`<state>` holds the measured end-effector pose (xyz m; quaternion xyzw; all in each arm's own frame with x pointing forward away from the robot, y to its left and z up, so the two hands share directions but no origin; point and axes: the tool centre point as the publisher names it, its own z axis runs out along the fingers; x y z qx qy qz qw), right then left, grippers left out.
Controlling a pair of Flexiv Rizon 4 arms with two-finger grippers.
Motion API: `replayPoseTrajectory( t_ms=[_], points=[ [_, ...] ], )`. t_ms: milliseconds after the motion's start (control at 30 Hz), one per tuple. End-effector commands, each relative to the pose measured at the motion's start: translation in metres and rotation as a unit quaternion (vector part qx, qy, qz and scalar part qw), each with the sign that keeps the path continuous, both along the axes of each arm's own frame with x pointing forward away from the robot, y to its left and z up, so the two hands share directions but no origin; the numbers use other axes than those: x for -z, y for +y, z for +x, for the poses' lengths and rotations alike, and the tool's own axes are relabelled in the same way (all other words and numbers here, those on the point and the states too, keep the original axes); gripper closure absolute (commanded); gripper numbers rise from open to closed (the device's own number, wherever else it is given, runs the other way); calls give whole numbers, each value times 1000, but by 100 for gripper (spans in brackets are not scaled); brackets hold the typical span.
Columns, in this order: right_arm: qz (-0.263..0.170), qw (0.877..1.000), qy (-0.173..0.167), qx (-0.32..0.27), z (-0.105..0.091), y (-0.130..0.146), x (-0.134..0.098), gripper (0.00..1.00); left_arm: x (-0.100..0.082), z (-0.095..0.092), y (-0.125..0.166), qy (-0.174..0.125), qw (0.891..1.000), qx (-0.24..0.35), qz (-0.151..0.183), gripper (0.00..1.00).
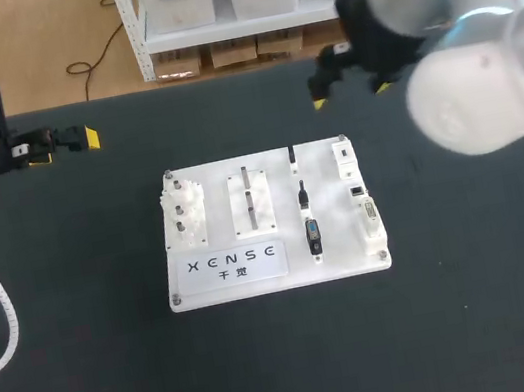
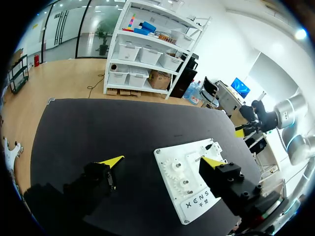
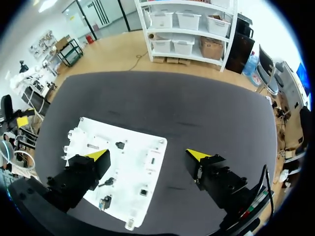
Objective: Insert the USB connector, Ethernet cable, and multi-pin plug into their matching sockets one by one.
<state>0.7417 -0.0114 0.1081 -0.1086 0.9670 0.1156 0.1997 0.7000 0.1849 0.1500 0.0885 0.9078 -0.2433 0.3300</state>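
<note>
Two wide-open, empty pincers beyond the white board's (image 1: 219, 214) far edge: left pincer (image 2: 165, 160) well off its left side, right pincer (image 3: 147, 153) near its right corner.

One white board (image 1: 278, 274) carries three gears (image 2: 173, 172), three dark plugs (image 1: 313, 236) and three sockets (image 1: 371, 215); left tool (image 2: 161, 161) and right tool (image 3: 147, 155) make two.

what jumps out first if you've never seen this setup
The white board of plugs and sockets stands out at the middle of the black table. Next comes the right arm, looming large at the far right, with the right gripper open beyond the board; the left gripper sits open at the far left.
</note>
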Motion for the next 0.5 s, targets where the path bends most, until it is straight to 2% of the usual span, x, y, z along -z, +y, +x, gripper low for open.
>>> replayPoseTrajectory(
  t_ms=[33,200,500],
  points=[
    [-49,999,10,14,6,23,13,0,0,0,0,0,1000,0,0,0],
    [-67,997,28,11,-1,35,28,0,0,0,0,0,1000,0,0,0],
    [-72,996,59,-5,-6,51,49,0,0,0,0,0,1000,0,0,0]
  ],
)
